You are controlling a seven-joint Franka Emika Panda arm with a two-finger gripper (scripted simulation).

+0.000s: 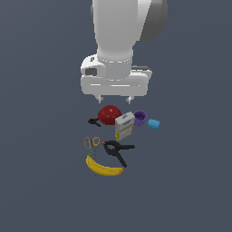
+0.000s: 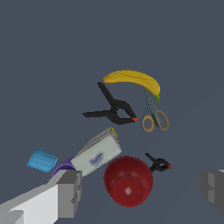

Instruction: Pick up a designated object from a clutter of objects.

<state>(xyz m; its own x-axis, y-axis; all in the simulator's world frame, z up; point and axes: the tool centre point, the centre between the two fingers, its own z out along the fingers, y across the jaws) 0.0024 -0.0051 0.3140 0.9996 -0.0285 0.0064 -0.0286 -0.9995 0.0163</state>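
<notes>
The yellow banana lies at the near edge of the clutter in the exterior view, curved, with darker tips. Beside it are the orange-handled scissors and a large black clamp. My gripper hangs open above the far side of the group, over the red bowl, well clear of the banana. Nothing is between its fingers.
A white-yellow box, a purple cup, a blue block and a small black clamp crowd around the bowl. All rest on a flat grey-blue floor.
</notes>
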